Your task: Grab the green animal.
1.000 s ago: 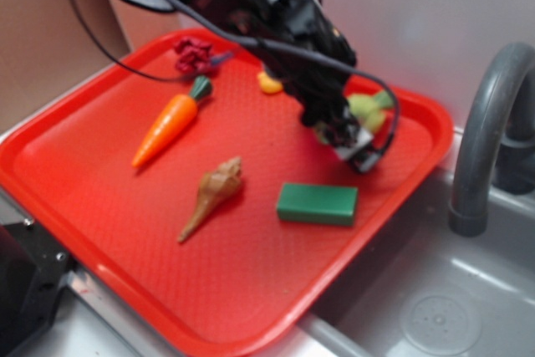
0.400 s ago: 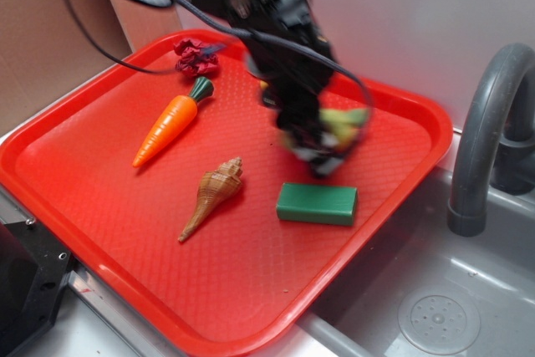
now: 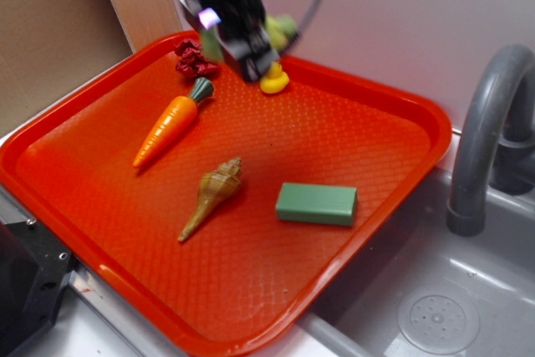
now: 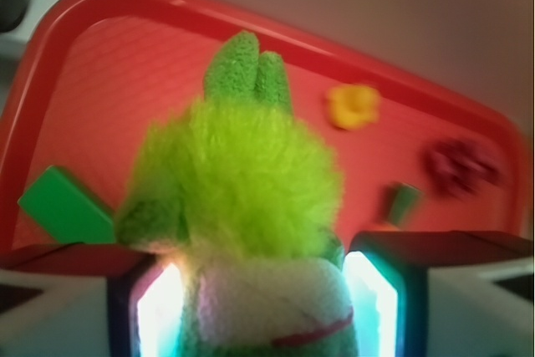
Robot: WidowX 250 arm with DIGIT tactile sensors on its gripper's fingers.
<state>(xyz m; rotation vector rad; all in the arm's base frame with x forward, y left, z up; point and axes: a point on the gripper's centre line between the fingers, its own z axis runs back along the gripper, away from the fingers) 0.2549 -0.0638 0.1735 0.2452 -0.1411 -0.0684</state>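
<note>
The green animal (image 4: 242,181), a fuzzy lime plush with dull-green feet and a whitish face patch, fills the wrist view, pinched between my two lit fingers (image 4: 159,307). In the exterior view the gripper (image 3: 242,35) is lifted above the tray's far edge, shut on the green animal (image 3: 280,29), of which only a lime-green bit shows beside the black arm. It hangs clear of the red tray (image 3: 393,123).
On the tray lie a yellow rubber duck (image 3: 272,81), a crumpled red piece (image 3: 193,58), an orange carrot (image 3: 170,123), a tan seashell (image 3: 213,194) and a flat green block (image 3: 317,203). A grey faucet (image 3: 481,131) and a sink (image 3: 435,307) stand at the right.
The gripper has risen from the tray's right side and swung back-left with the green animal, now above the duck.
</note>
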